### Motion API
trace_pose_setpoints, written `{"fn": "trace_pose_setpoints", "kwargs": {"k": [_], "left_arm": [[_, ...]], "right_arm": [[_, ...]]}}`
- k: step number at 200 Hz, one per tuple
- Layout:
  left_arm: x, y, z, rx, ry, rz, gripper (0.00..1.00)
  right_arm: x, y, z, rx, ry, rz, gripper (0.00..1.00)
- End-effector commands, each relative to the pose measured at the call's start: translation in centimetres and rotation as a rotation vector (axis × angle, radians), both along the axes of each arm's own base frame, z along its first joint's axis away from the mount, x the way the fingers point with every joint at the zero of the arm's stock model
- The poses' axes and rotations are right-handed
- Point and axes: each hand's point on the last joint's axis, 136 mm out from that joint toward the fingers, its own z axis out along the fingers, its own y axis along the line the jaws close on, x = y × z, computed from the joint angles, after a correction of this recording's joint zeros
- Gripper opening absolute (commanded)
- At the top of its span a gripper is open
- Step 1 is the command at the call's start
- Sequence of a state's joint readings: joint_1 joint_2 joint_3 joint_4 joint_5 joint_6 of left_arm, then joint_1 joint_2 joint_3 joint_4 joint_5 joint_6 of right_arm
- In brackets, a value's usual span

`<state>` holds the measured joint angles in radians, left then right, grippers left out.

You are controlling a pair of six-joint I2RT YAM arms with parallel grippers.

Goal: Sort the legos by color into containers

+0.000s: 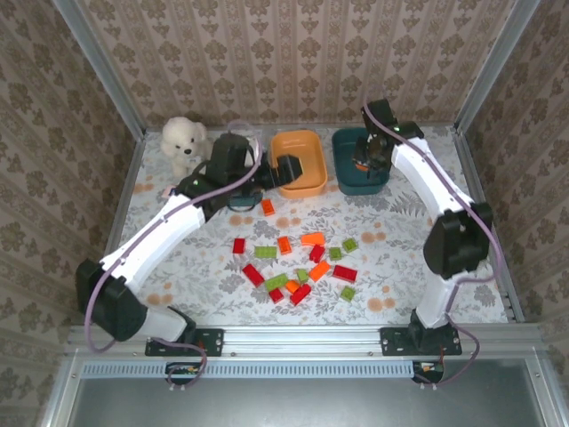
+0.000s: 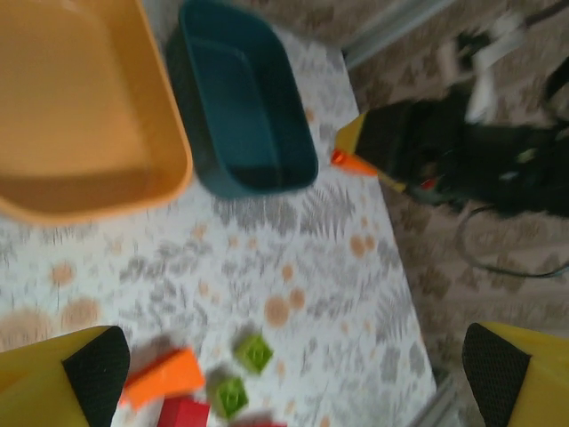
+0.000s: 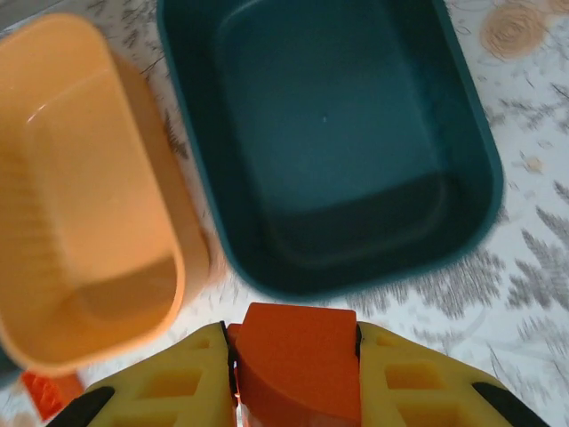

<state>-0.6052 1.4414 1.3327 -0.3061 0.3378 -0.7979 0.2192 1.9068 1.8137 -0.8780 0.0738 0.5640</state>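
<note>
The right gripper (image 3: pixel 293 342) is clamped on an orange brick (image 3: pixel 298 374), hanging at the rim of the teal bin (image 3: pixel 338 151), with the orange bin (image 3: pixel 80 178) just beside. The left gripper (image 2: pixel 293 360) is spread wide and empty, hovering by the orange bin's near side. The other legos (image 1: pixel 298 262), red, orange and green, lie scattered mid-counter (image 1: pixel 400 267), and a stray brick (image 1: pixel 267 206) sits apart, near the left arm.

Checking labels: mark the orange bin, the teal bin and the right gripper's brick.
orange bin (image 3: pixel 89 205): right wrist view, floor.
teal bin (image 3: pixel 329 133): right wrist view, floor.
orange-red brick (image 3: pixel 298 356): right wrist view, top face.
</note>
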Motion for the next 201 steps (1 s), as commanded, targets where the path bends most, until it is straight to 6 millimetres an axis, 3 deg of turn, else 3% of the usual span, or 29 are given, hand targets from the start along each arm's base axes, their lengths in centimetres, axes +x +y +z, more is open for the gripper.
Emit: {"fn": "trace_pose_setpoints", "kwargs": {"k": [1, 39, 70, 104, 174, 201], "left_arm": [[3.2, -0.5, 1.7, -0.077, -0.003, 0.032, 1.00], [7.2, -1.1, 1.0, -0.062, 0.006, 0.054, 1.00], [8.1, -1.5, 0.3, -0.052, 0.019, 0.051, 1.00], [8.2, -1.5, -0.2, -0.033, 0.025, 0.051, 1.00], [7.9, -1.5, -0.5, -0.027, 0.040, 0.045, 1.00], [7.4, -1.2, -0.3, -0.019, 0.043, 0.043, 1.00]], "right_arm": [[2.4, 0.0, -2.9, -0.001, 0.069, 0.034, 0.24], [5.4, -0.4, -7.5, 0.021, 0.145, 0.002, 0.24], [6.2, 0.1, -11.3, 0.061, 0.223, 0.006, 0.24], [6.0, 0.2, -14.0, 0.063, 0.293, -0.009, 0.24], [7.0, -0.7, -14.7, 0.071, 0.284, -0.038, 0.28], [7.4, -0.8, -12.7, 0.068, 0.245, -0.024, 0.54]]}}
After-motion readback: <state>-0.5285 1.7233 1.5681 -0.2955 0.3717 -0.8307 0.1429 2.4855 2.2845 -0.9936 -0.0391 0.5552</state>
